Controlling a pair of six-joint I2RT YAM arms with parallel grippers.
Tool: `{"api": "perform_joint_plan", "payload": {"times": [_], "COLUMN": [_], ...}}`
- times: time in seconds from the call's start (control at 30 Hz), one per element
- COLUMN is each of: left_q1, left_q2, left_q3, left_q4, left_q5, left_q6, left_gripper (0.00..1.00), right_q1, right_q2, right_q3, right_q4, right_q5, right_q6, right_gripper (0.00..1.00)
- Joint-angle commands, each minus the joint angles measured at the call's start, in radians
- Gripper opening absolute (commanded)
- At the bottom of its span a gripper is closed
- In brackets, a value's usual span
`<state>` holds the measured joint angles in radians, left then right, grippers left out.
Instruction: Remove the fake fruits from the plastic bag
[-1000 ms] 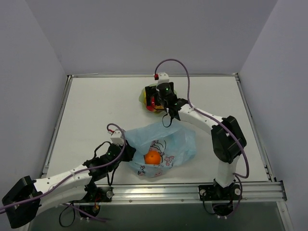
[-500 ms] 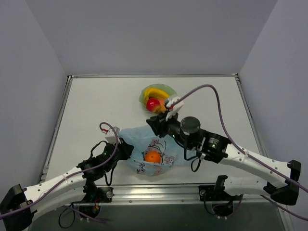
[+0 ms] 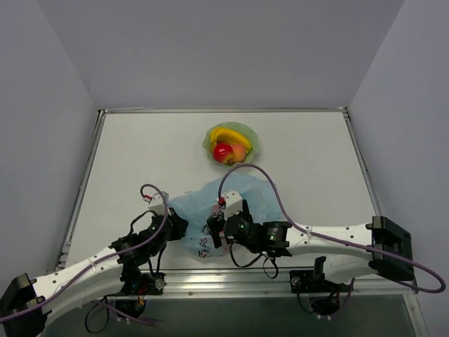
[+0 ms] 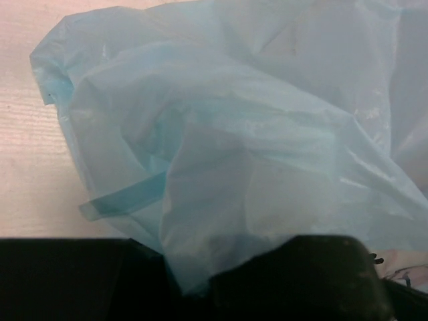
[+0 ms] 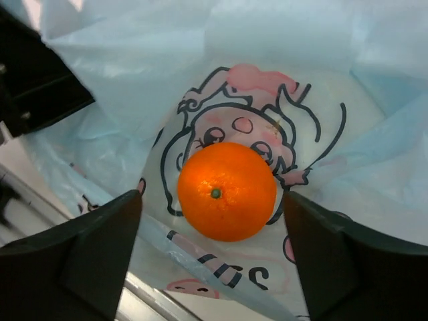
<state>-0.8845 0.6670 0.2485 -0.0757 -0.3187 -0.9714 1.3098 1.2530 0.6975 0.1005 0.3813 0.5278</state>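
Right pincer (image 5: 210,200) hangs spread, a finger at 9 and 3 o'clock of the orange (image 5: 226,190), which lies inside the plastic bag (image 5: 134,80) on the surface (image 3: 140,161). The step is the grasp: descend and close without catching the film. Left pincer (image 3: 174,223), at the bag's 9 o'clock, perhaps grips its edge; I cannot tell. A bowl (image 3: 208,142) of fruits (image 3: 223,149) sits at 12 o'clock.

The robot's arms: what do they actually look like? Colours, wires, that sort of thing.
The left arm and right arm are built alike: slim white tubes linked by chunky, rounded black joints. A thin purple cable loops loosely along each one. Each arm ends in black hardware with two broad, flat, dark fingers. No lettering or logos are legible.
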Motion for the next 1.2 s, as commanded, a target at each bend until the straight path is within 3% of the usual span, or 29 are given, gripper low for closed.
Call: {"api": "perform_joint_plan", "payload": {"times": [0.0,0.07,0.37,0.43,0.5,0.57,0.67,0.9,1.07,1.17], "left_q1": [-0.007,-0.007,-0.007,-0.007,-0.007,-0.007,-0.007,-0.007,-0.007,-0.007], "left_q2": [-0.018,-0.017,0.005,0.014,0.026,0.040,0.054,0.072,0.108,0.103], "left_q3": [0.008,0.008,0.014,0.023,0.029,0.041,0.051,0.046,0.070,0.084], "left_q4": [-0.038,-0.035,0.002,0.022,0.043,0.050,0.051,0.047,0.010,-0.016], "left_q5": [-0.008,-0.006,-0.010,-0.014,-0.016,-0.020,-0.025,-0.037,-0.042,-0.028], "left_q6": [-0.023,-0.016,0.003,0.011,0.022,0.031,0.037,0.037,0.063,0.098], "left_gripper": [0.02,0.02,0.02,0.02,0.02,0.02,0.02,0.02,0.02,0.02], "right_q1": [-0.017,-0.029,-0.069,-0.076,-0.080,-0.078,-0.067,-0.029,-0.056,-0.099], "right_q2": [0.068,0.110,0.262,0.287,0.302,0.278,0.180,-0.144,-0.308,-0.316], "right_q3": [0.054,0.062,0.063,0.069,0.077,0.080,0.065,0.013,0.039,0.123], "right_q4": [0.033,0.041,0.094,0.102,0.102,0.104,0.093,0.041,0.106,0.133], "right_q5": [0.156,0.145,0.010,0.004,0.011,0.016,0.053,0.076,-0.187,-0.190], "right_q6": [0.061,0.061,0.055,0.051,0.046,0.037,0.037,0.051,0.008,-0.057], "right_gripper": [0.86,0.91,0.91,0.89,0.79,0.58,0.41,0.38,0.37,0.37]}}
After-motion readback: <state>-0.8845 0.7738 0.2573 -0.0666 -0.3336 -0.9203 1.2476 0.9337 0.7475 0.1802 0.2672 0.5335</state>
